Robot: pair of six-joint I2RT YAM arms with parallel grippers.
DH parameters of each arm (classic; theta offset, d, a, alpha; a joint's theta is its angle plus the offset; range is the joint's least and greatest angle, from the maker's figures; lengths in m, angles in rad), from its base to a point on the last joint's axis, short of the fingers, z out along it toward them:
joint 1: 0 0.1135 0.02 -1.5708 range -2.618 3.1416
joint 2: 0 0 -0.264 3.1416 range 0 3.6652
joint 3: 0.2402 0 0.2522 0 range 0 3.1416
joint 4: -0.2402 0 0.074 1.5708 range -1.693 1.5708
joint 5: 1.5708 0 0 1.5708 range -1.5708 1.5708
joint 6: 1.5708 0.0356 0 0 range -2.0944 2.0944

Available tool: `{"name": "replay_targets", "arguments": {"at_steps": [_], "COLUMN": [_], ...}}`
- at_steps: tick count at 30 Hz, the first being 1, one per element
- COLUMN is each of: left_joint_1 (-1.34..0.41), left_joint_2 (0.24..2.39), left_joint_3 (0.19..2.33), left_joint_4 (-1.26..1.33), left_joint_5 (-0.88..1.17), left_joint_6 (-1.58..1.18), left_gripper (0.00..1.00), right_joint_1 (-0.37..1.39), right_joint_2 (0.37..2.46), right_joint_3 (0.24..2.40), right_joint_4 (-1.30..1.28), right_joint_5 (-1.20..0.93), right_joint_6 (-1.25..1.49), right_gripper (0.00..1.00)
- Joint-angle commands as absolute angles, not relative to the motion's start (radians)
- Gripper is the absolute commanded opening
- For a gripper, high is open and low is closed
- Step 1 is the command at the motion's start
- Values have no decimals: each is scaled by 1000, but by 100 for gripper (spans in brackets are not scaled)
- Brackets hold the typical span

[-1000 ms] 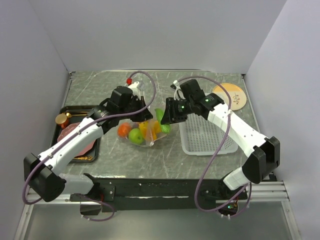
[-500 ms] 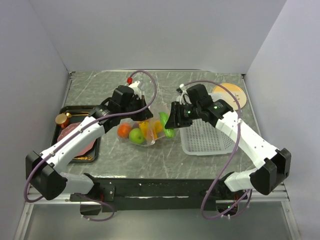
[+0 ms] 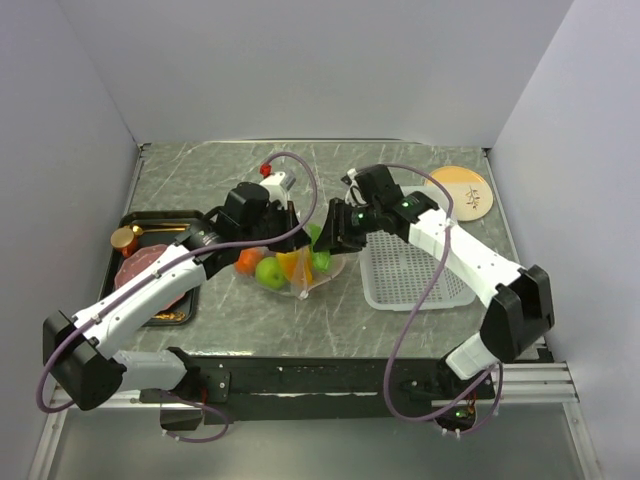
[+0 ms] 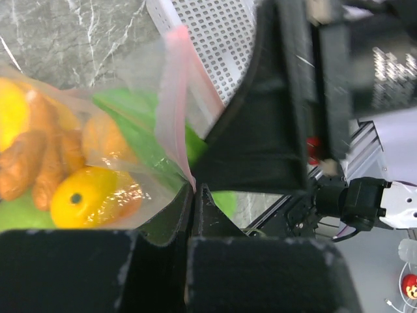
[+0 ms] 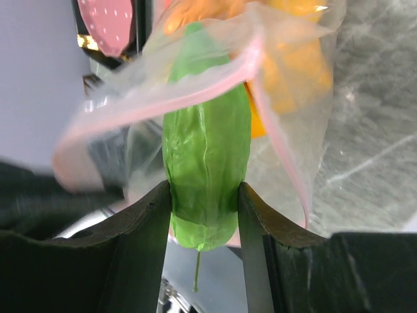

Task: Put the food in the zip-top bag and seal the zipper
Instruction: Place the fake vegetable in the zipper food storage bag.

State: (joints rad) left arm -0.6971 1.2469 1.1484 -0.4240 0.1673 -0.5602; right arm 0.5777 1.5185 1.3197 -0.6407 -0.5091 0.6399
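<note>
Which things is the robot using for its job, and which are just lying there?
For the job: zip-top bag, pink zipper, cucumber, lime.
Just lying about: white basket, black tray, pink plate, round wooden disc.

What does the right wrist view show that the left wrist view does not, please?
Only the right wrist view shows the right hand gripping the green cucumber, whose far end is inside the mouth of the zip-top bag. It also shows the reddish-pink plate. Only the left wrist view shows the left hand pinching the zipper, and the white slotted basket. Both show the clear bag, its pink zipper, and orange and yellow food inside.
</note>
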Motion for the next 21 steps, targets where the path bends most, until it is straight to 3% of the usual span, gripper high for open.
{"name": "replay_targets", "arguments": {"at_steps": [1, 7, 12, 13, 14, 17, 21], "left_joint_1": [-713, -716, -715, -716, -716, -716, -716], "left_joint_2": [1223, 1221, 1247, 1252, 1256, 1272, 1276], "left_joint_3": [1149, 1175, 1219, 1241, 1252, 1285, 1301], "left_joint_4": [-393, -393, -396, -402, -403, -410, -405], "left_joint_5": [163, 137, 130, 130, 132, 120, 114], "left_joint_6": [-532, -549, -549, -551, -551, -552, -555], "left_gripper": [1, 1, 1, 1, 1, 1, 1], "right_joint_1": [572, 584, 586, 587, 592, 609, 620], "right_joint_2": [1572, 1514, 1431, 1422, 1420, 1420, 1436], "right_joint_3": [1391, 1300, 1227, 1220, 1220, 1227, 1224], "right_joint_4": [-578, -484, -399, -384, -382, -379, -380], "right_joint_5": [-473, -394, -348, -350, -350, -347, -360], "right_joint_6": [706, 727, 718, 718, 710, 689, 678], "right_gripper": [14, 16, 24, 27, 38, 49, 57]}}
